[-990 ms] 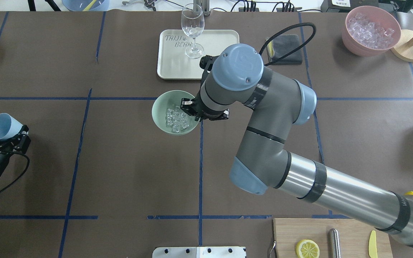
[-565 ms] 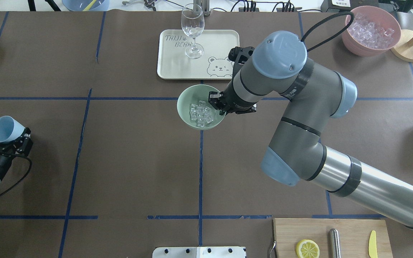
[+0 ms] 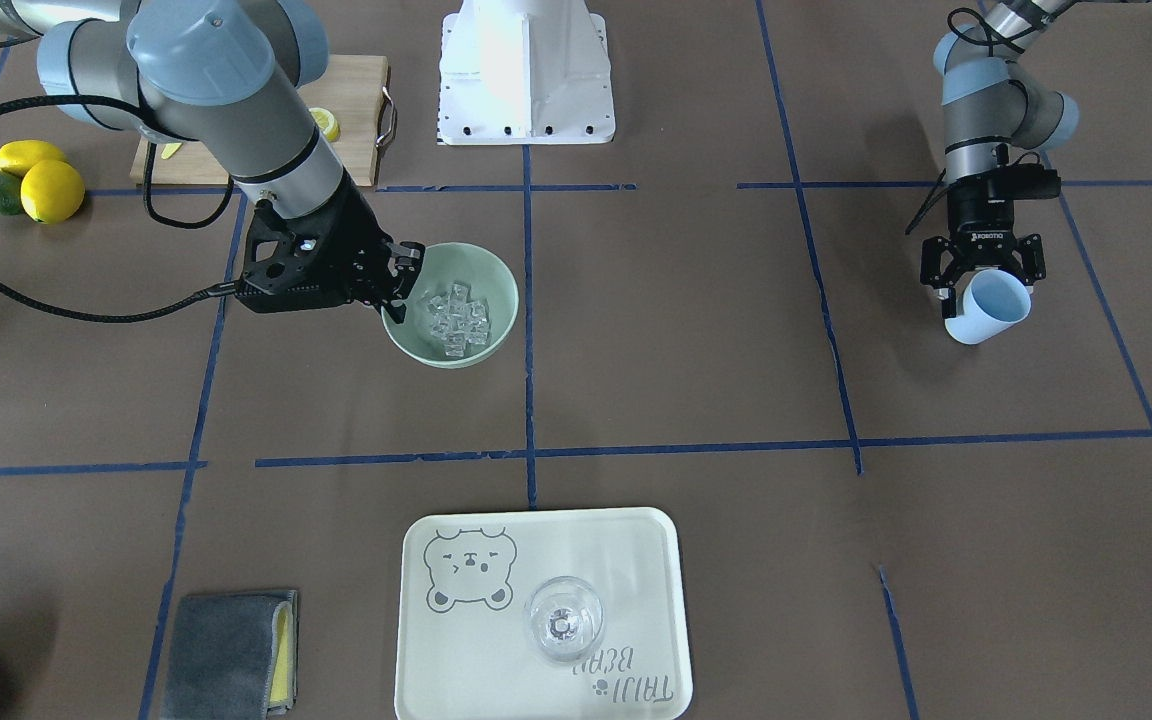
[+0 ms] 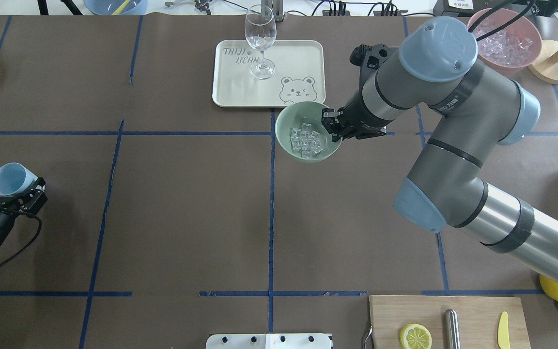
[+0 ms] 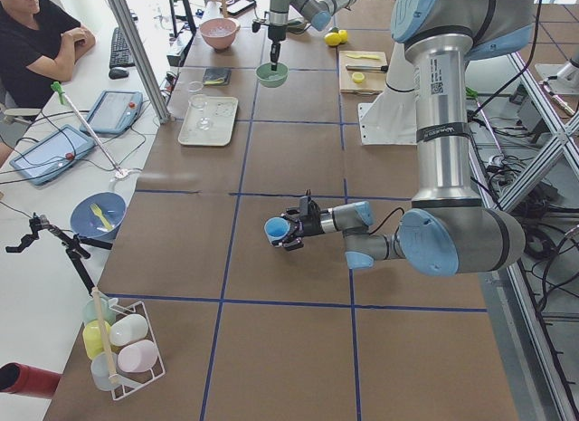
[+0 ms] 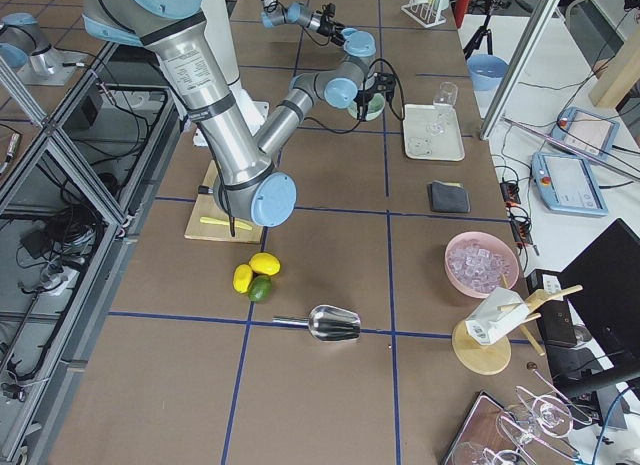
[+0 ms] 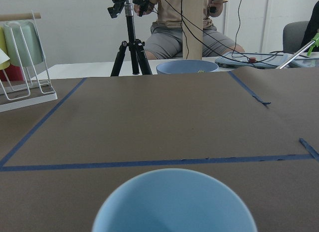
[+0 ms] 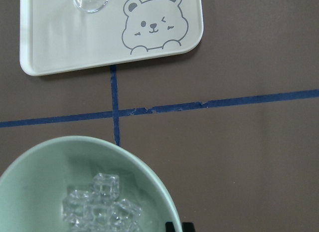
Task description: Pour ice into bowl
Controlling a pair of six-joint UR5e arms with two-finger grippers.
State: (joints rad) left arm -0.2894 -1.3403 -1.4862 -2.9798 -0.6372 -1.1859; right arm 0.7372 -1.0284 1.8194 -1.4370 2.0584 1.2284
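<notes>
The pale mint-green bowl (image 4: pixel 285 119) holds a small heap of clear ice (image 4: pixel 305 140) and sits just in front of the tray's near right corner. My right gripper (image 4: pixel 333 131) is shut on the bowl's right rim. The same grip shows in the front view: gripper (image 3: pixel 401 285), bowl (image 3: pixel 498 285), ice (image 3: pixel 456 318). The right wrist view shows the bowl's rim (image 8: pixel 149 172) and the ice (image 8: pixel 99 207) from close above. My left gripper (image 4: pixel 15 195) is open around a light blue cup (image 4: pixel 11 178) at the table's far left, open end tilted outward. The cup (image 7: pixel 174 202) fills the bottom of the left wrist view.
A cream tray (image 4: pixel 298 53) with a wine glass (image 4: pixel 260 41) stands behind the bowl. A pink container of ice (image 4: pixel 506 43) is at the back right, partly behind my right arm. A cutting board (image 4: pixel 448 320) with a lemon slice is at the front right. A grey cloth (image 3: pixel 226 650) lies beside the tray.
My right gripper has moved the bowl with the ice to the right and a little toward the tray. My left gripper with the cup has drifted slightly back toward the robot.
</notes>
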